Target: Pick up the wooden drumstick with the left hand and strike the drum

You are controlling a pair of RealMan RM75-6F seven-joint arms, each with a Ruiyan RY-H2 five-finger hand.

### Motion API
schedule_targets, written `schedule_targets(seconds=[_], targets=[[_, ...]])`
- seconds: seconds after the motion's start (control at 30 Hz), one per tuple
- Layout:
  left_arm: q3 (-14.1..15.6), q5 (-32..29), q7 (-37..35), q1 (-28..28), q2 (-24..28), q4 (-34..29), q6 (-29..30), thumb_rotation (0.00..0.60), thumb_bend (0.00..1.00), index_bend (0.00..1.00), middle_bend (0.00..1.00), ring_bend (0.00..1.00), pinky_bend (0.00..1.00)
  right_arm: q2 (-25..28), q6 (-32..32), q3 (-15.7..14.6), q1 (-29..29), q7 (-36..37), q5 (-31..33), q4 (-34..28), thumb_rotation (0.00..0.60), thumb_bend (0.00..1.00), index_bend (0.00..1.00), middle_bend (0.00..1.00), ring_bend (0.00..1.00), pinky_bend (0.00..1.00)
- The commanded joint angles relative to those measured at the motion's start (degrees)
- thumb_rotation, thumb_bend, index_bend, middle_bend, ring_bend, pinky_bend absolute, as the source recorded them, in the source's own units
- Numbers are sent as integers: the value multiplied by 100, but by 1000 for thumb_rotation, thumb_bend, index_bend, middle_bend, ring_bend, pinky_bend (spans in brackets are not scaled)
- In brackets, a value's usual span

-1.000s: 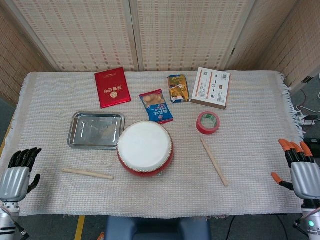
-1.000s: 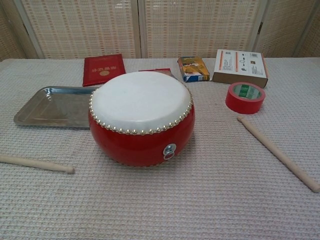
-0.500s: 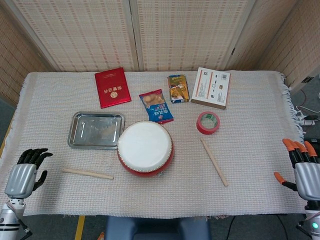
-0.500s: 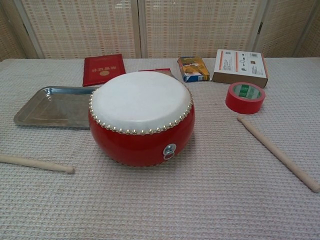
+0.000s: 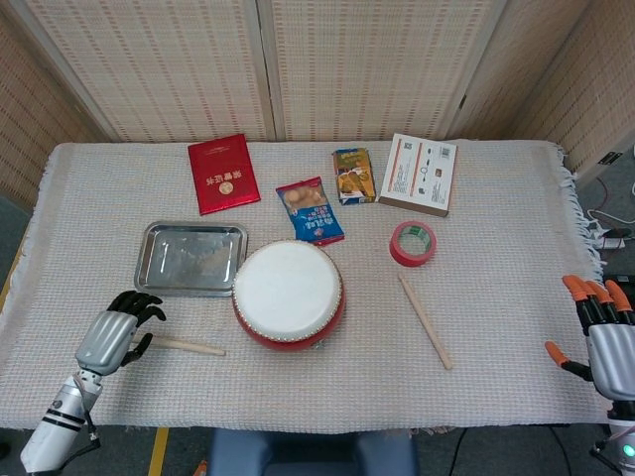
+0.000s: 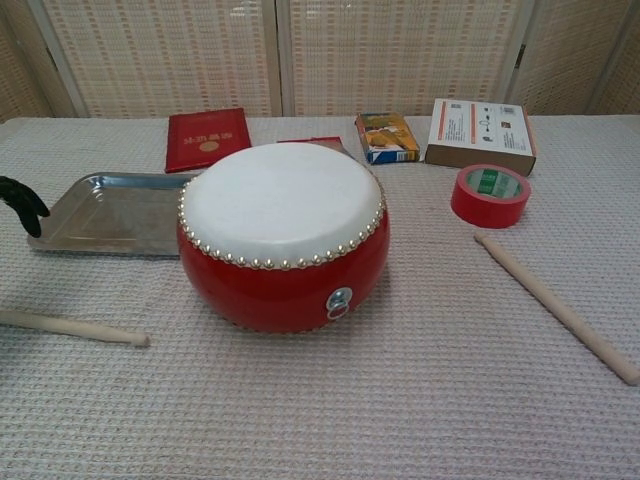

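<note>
A red drum (image 5: 288,294) with a white skin stands at the middle front of the table; the chest view has the drum (image 6: 283,235) close up. One wooden drumstick (image 5: 189,345) lies flat to its left, seen low left as the drumstick (image 6: 75,327) in the chest view. A second drumstick (image 5: 425,319) lies to the drum's right. My left hand (image 5: 117,332) hovers over the left stick's outer end, fingers apart and holding nothing; its dark fingertips (image 6: 20,200) show well above the stick. My right hand (image 5: 603,337) hangs open off the table's right edge.
A steel tray (image 5: 159,260) sits just behind the left stick. A red tape roll (image 5: 412,243), a cardboard box (image 5: 419,174), two snack packets (image 5: 310,210) and a red booklet (image 5: 223,174) lie further back. A woven cloth (image 5: 496,297) covers the table.
My left hand has moved right and forward from the table's left edge to above the left drumstick's end. The stick has not moved. My right hand stays put.
</note>
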Motion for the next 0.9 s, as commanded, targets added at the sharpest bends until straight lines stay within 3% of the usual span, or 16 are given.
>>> schedule_targets(seconds=[0.03,0.17,0.27,0.53,0.9], targets=[[5,-232,343,-200,-260,35,-307,600,363,406,218,151,117,-2,13,5,-6,10,-4,10,600,196,7,74,0,12],[27,-320,534,-259,-401,86,-427,600,360,406,215,143,106,2,22,8,-14,18,4,15,600,196,11,66,0,2],[76,-617,976,-346,-804,270,-668,600,357,406,211,133,98,1,20,9,-27,39,27,23,600,196,13,62,0,0],[50,-1124,1406,-334,-1396,542,-643,600,317,438,203,112,87,-16,-13,3,-11,85,6,59,600,196,22,56,0,0],[36,-1272,1444,-295,-1596,719,-452,600,310,492,203,104,83,-20,-17,-12,-20,151,-16,88,600,196,31,55,0,0]])
